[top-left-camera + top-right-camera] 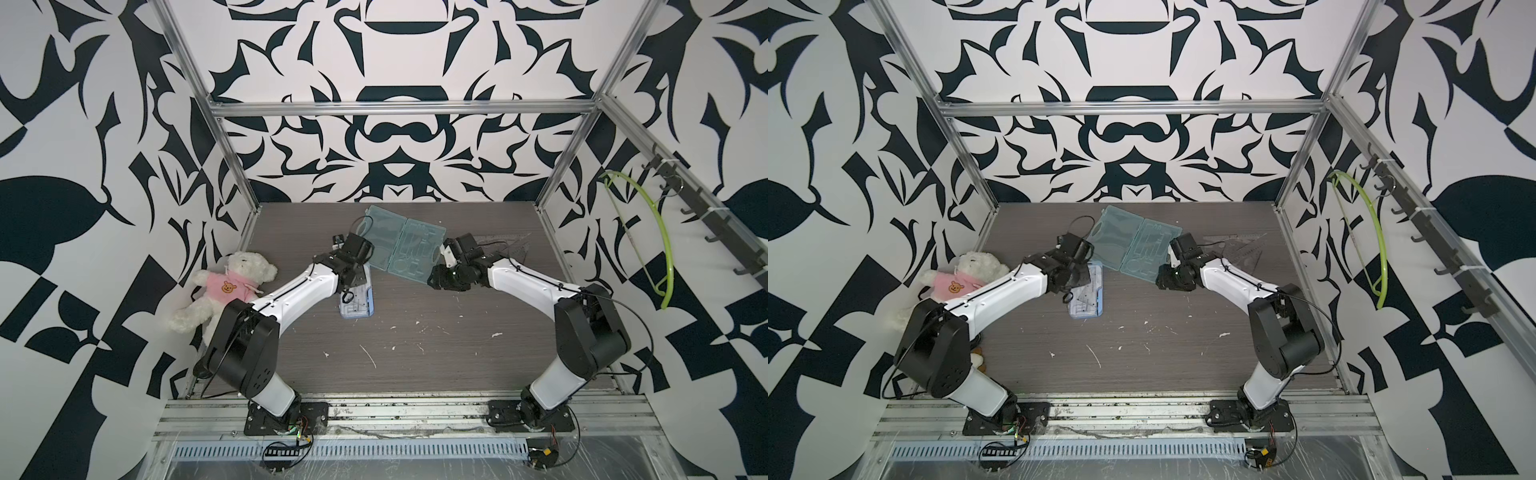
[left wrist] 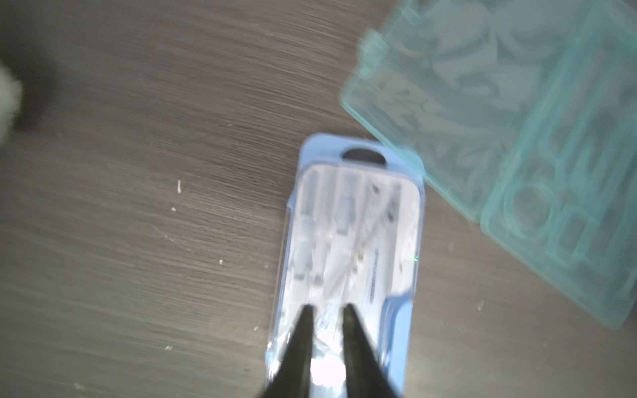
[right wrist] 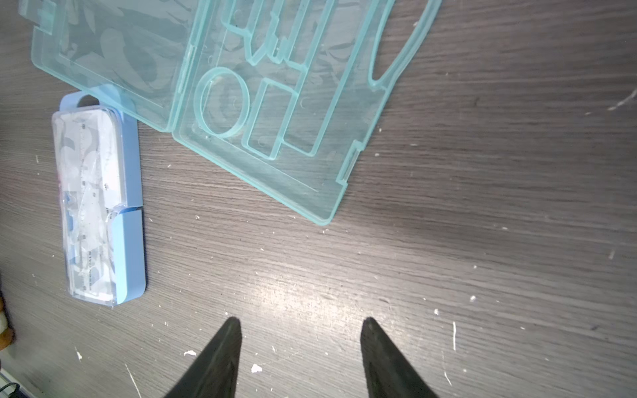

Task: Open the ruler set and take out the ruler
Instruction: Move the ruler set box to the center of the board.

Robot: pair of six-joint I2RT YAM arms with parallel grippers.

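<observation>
The ruler set is a flat blue case with a clear lid, lying shut on the dark table left of centre. A ruler with printed marks shows through the lid. My left gripper hangs over the far half of the set, its jaws drawn close together. The view is blurred, and I cannot make out anything held between them. My right gripper stands open above bare table, to the right of the set and apart from it.
An open, empty teal plastic case lies flat behind the set, one corner touching it. Clear set squares lie behind my right arm. A teddy bear sits at the left wall.
</observation>
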